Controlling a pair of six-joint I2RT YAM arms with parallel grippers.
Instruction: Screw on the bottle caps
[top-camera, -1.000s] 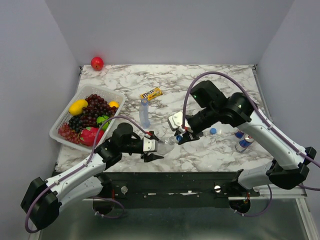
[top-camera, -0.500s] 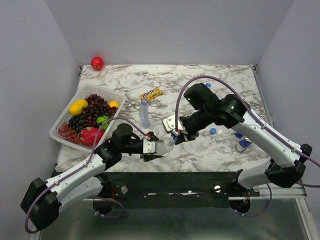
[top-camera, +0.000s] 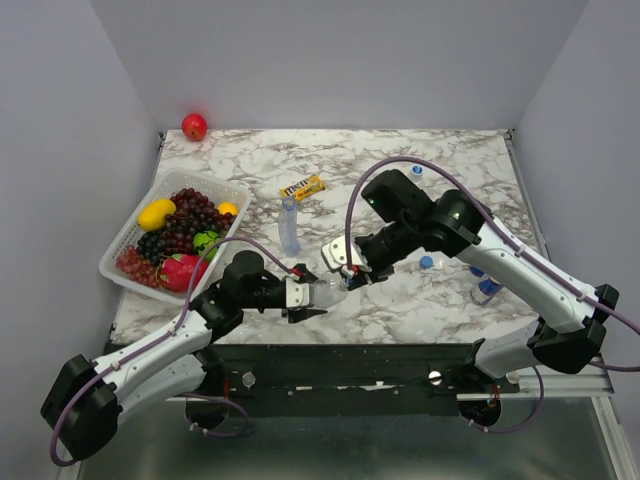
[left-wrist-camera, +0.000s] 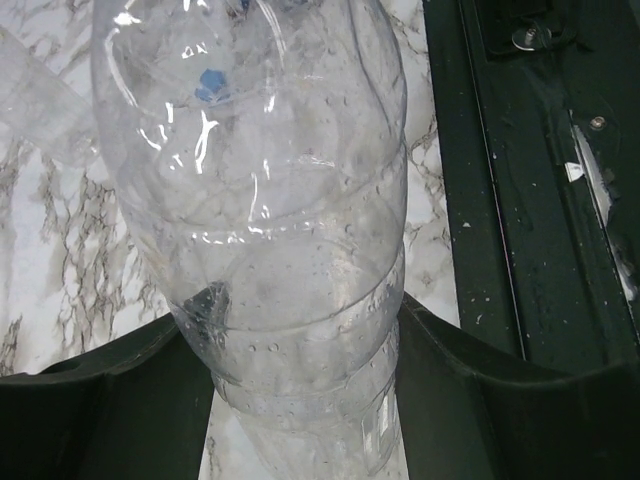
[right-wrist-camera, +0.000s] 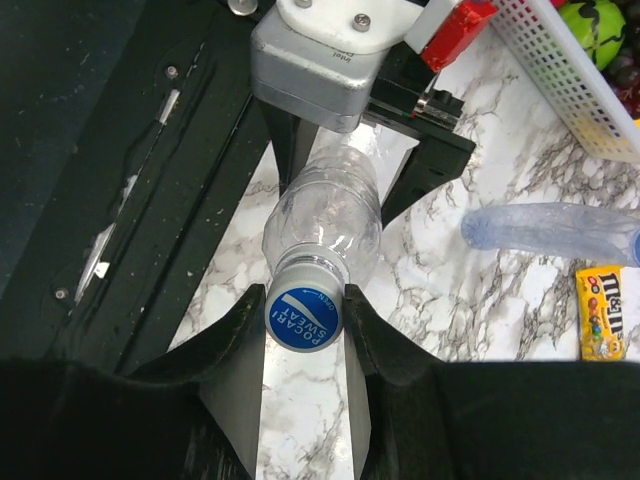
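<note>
While no bottle can be called finished, one is in work: wide bottle (right-wrist-camera: 325, 215), held level in the air over the front middle of the table (top-camera: 450, 150), cap (right-wrist-camera: 304, 318) on its mouth; how far threaded, cannot tell.

Jaws of left gripper (top-camera: 308, 298): part-open, clamped around the bottle's body.

Jaws of right gripper (top-camera: 350, 278): almost closed, pinching that cap.

Outstanding: slim bottle (top-camera: 289, 228), mid-table, no cap seen on it; loose cap (top-camera: 427, 262) by the right arm; second loose cap (top-camera: 416, 170) farther back.

Third bottle: not located.
</note>
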